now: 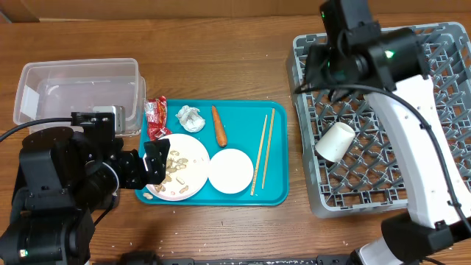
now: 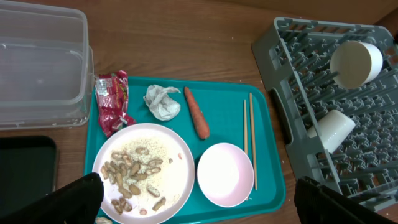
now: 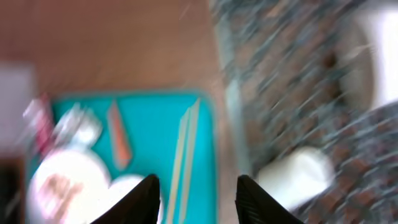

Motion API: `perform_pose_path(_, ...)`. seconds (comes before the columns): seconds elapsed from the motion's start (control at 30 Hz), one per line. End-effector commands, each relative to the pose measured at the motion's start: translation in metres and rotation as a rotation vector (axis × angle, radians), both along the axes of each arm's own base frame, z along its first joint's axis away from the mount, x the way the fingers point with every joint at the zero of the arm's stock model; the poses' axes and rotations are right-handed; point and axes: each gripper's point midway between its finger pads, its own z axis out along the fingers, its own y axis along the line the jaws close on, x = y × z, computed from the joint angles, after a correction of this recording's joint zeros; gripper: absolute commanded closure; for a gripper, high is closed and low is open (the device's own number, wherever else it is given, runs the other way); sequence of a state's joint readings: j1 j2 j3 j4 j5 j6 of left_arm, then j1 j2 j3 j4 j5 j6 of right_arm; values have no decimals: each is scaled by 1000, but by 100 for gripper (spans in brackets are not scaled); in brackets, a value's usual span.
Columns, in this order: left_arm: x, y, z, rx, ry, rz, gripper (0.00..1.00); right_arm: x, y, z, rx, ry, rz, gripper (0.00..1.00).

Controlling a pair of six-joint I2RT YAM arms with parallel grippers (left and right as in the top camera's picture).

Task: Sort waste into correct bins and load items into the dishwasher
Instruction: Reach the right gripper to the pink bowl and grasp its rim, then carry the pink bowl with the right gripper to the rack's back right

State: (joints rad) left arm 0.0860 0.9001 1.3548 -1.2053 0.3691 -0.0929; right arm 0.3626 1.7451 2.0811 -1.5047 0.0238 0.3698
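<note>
Left gripper (image 1: 153,163) gaped wide at the teal tray's (image 1: 243,125) left edge, right gripper (image 3: 194,196) parted, empty — I feared reaching for the red snack wrapper (image 1: 156,118) might sweep peanuts (image 1: 175,165) off the plate (image 1: 193,158).

Cup (image 2: 355,61) (image 2: 330,130): 1
Large plate (image 2: 178,182): 1
Small bowls (image 2: 225,174): 2
Chopsticks (image 2: 245,134) (image 2: 252,140): 2
Carrot (image 2: 196,113): 1
Tissue (image 2: 161,102): 1
Snack wrapper (image 2: 111,102): 1
Clear tub (image 2: 43,62): 1
Black tray (image 2: 25,165): 1
Teal tray (image 2: 224,102): 1
Dish rack (image 2: 277,87): 1

Brown wooden table (image 1: 221,51), even light
</note>
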Motion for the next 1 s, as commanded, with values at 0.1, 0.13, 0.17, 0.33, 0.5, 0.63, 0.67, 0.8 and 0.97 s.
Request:
perform_pose_path(0.1, 1, 2, 5, 25, -22, -6, 0, -69, 87, -86, 106, 341, 234, 57)
perform_pose_path(0.13, 1, 2, 5, 25, -22, -6, 0, -78, 95, -102, 96, 373, 238, 57)
perform_pose_path(0.17, 1, 2, 5, 25, -22, -6, 0, -89, 103, -123, 84, 408, 234, 57)
perform_pose_path(0.33, 1, 2, 5, 25, -22, -6, 0, -118, 120, -196, 74, 474, 177, 48)
perform_pose_path(0.5, 1, 2, 5, 25, -22, -6, 0, -124, 115, -248, 87, 464, 68, 43)
perform_pose_path(0.63, 1, 2, 5, 25, -22, -6, 0, -129, 112, -264, 97, 464, 55, 59)
perform_pose_path(0.67, 1, 2, 5, 25, -22, -6, 0, -129, 111, -266, 96, 463, 56, 64)
perform_pose_path(0.8, 1, 2, 5, 25, -22, -6, 0, -124, 114, -263, 102, 443, 58, 92)
perform_pose_path(0.97, 1, 2, 5, 25, -22, -6, 0, -106, 116, -229, 89, 337, 114, 96)
